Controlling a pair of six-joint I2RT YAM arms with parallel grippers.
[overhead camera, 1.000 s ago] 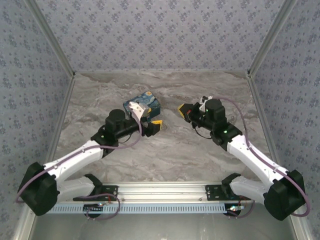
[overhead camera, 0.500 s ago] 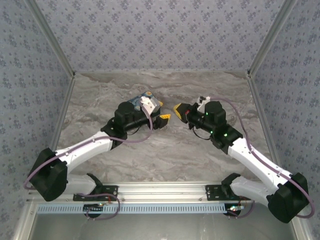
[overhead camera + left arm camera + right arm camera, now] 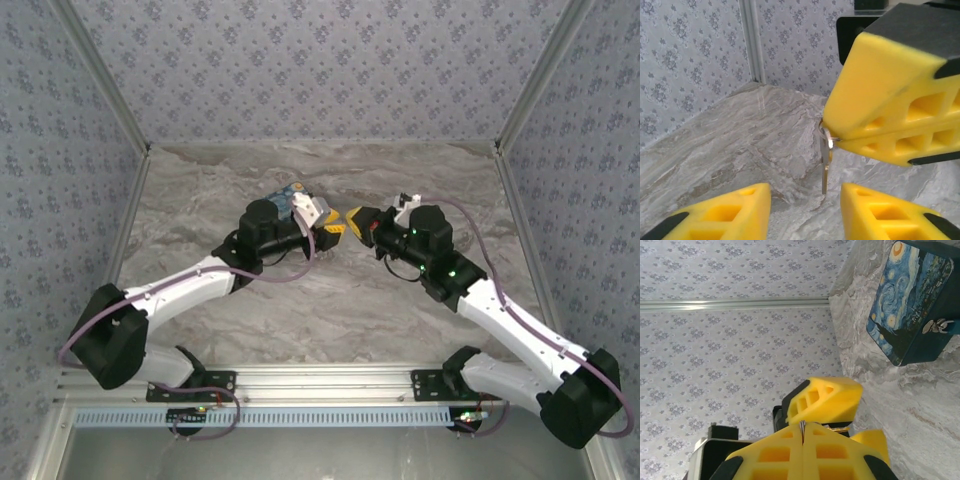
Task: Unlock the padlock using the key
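Two risks are being carried at this handover. Starting at the left, the left gripper (image 3: 805,200) is being held with its yellow fingers apart, one on each side of the key (image 3: 825,167) and not touching it. If those fingers are brought together off-centre, or onto the thin edge of the blade, the key is likely to be twisted or knocked askew. Further right, the key is being clamped by its head and ring in the right gripper (image 3: 832,139), whose fingers are pressed together on it, with the blade hanging down toward the marble table (image 3: 730,150). If that grip is released before the left one is firm, the key is likely to be dropped.

From the left wrist, the hanging blade and the gap on each side of it are being shown plainly; from the top camera both are being hidden by the two meeting grippers. From the right wrist, the painted box (image 3: 905,300) is being shown with a small metal piece on its side, judged to be the padlock (image 3: 936,326), well apart from the key.
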